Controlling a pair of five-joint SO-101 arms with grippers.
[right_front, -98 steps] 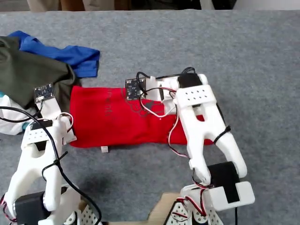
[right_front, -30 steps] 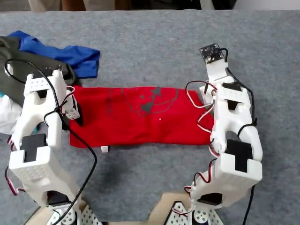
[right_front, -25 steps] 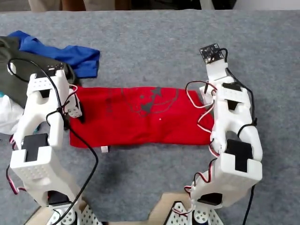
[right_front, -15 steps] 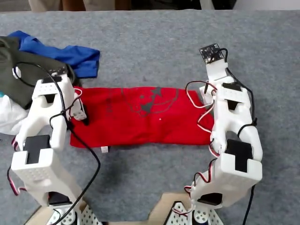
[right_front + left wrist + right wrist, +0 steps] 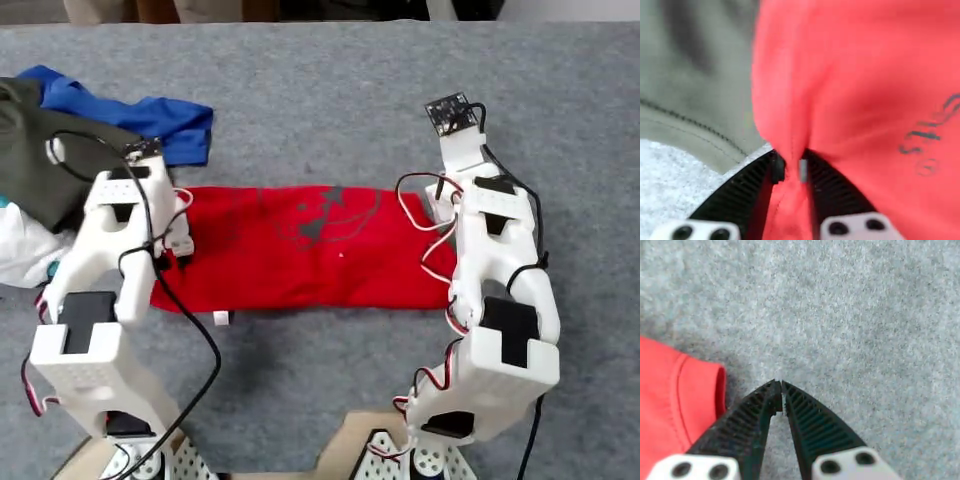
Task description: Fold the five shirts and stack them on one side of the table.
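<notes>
While the red shirt lies as a long, half-folded strip across the middle of the desk, the task looks barely begun. Left pincer: clenched on the strip's end nearest the heap. Right pincer: closed on nothing, over bare desk just beside the opposite end. Olive shirt, blue shirt and white shirt heaped unfolded at the desk's left edge. Judgement: first shirt midway; its cross-folds, the other shirts and all stacking remain.

Mid-table: flat shirt between arms; shirt pile far-left, behind left claw.
</notes>
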